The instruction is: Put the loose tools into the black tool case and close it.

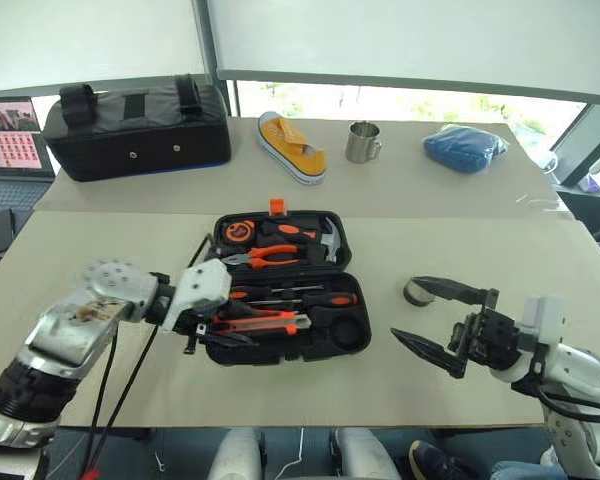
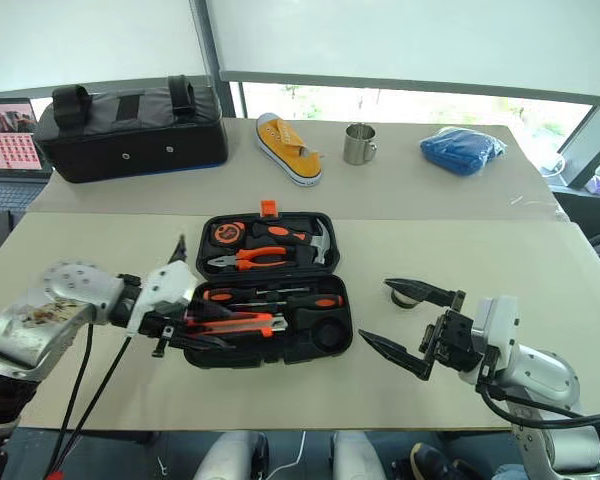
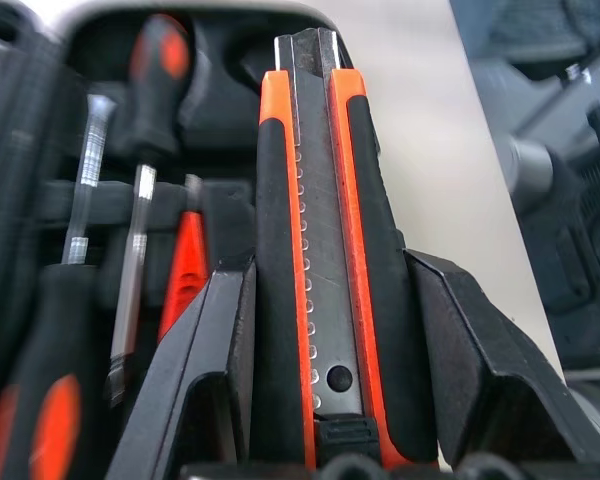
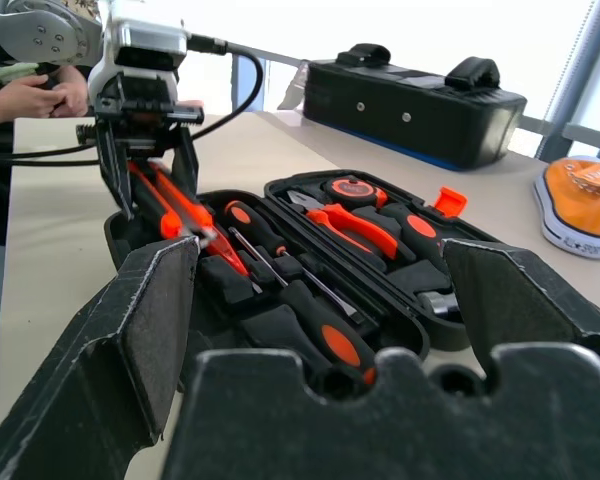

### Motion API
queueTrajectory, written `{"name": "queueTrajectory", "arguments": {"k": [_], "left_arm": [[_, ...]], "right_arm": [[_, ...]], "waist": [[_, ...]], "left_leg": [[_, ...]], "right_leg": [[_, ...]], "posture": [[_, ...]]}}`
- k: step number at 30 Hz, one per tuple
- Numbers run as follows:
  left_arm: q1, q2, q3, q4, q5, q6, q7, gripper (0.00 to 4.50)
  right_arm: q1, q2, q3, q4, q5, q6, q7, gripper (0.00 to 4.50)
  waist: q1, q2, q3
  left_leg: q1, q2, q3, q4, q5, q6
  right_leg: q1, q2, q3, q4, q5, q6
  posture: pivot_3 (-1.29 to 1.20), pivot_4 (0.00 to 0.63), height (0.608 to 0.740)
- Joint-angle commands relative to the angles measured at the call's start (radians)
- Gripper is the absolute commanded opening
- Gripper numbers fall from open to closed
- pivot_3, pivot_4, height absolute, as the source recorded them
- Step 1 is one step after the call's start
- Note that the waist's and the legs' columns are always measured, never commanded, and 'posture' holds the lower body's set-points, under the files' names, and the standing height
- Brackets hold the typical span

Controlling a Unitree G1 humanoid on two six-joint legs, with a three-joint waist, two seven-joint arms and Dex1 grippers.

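Almost done: screwdrivers [image 1: 300,298] lie inside the open black tool case [image 1: 352,342] at table centre, left gripper [image 3: 320,380] grips the utility knife [image 3: 320,250] over its near-left recess, right gripper [image 1: 435,318] wide, empty; tape roll [image 1: 416,293] by far finger & closing remain

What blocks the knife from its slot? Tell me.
Nothing visible does. The left gripper holds the utility knife right over the near edge of the open black tool case, beside the seated screwdrivers.

Orange-black utility knife [image 3: 320,270], black tool case [image 1: 345,335], yellow shoe [image 1: 292,147].
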Motion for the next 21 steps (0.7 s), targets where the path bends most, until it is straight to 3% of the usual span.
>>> {"name": "queueTrajectory", "arguments": {"k": [1,21], "left_arm": [[-0.048,-0.002,-0.051,-0.010,0.066,0.028,0.032,1.74],[-0.039,-0.111,-0.180,-0.118,0.137,0.141,0.171,1.74]], "right_arm": [[0.019,0.004,-0.024,-0.051,0.016,-0.004,-0.009,4.50],[0.043,0.020,-0.019,-0.062,0.002,-0.018,-0.029,4.50]], "waist": [[0.000,0.000,0.000],[0.014,0.000,0.000]], "left_leg": [[0.000,0.000,0.000,0.000,0.000,0.000],[0.000,-0.001,0.000,0.002,0.000,0.000]], "right_leg": [[0.000,0.000,0.000,0.000,0.000,0.000],[0.001,-0.001,0.000,0.000,0.000,0.000]], "posture": [[0.00,0.150,0.740],[0.00,0.150,0.740]]}}
